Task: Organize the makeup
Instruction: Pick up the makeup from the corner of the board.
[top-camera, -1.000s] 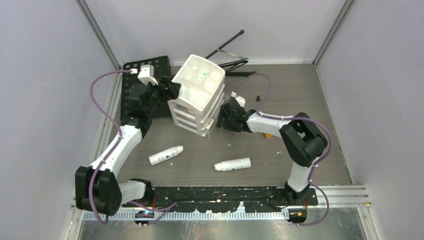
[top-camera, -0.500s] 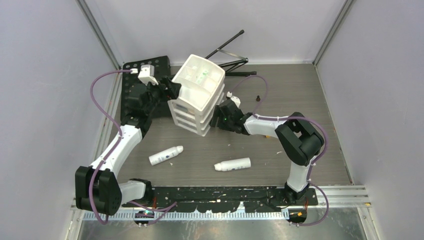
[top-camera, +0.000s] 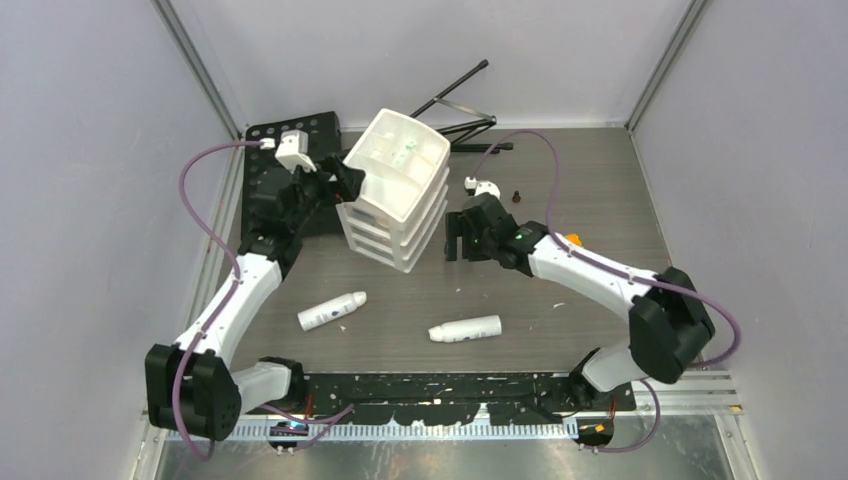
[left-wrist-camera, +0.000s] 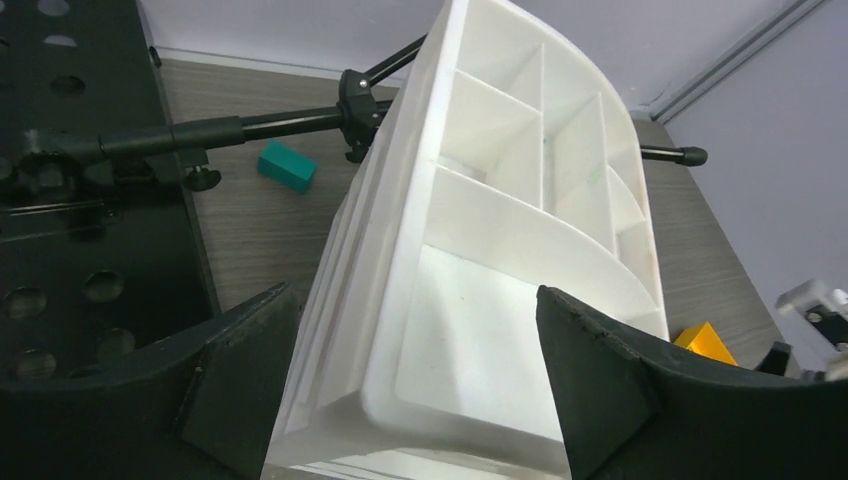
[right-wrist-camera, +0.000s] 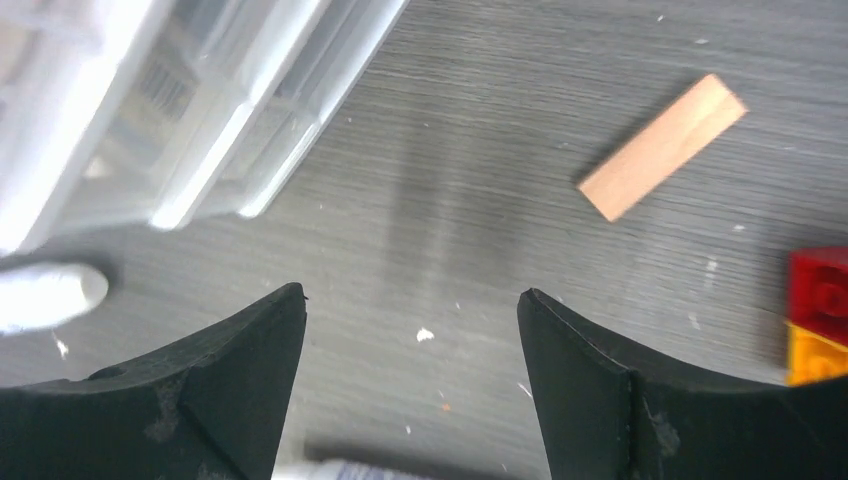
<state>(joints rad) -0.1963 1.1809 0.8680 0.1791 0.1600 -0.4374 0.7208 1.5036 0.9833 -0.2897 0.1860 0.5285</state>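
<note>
Seemingly we are setting up the white organizer (top-camera: 395, 190): the left end effector (left-wrist-camera: 412, 292) straddles it, grip unclear, the right end effector (right-wrist-camera: 410, 292) hangs spread and empty beside it; next, fetch the two white bottles (top-camera: 332, 311) lying on the counter (top-camera: 600, 190).

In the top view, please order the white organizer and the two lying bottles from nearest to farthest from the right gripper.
1. White organizer, just to the left of the right gripper.
2. Right-hand bottle, toward the arm bases, almost straight below the gripper in the view.
3. Left-hand bottle, farther off to the left.
</note>
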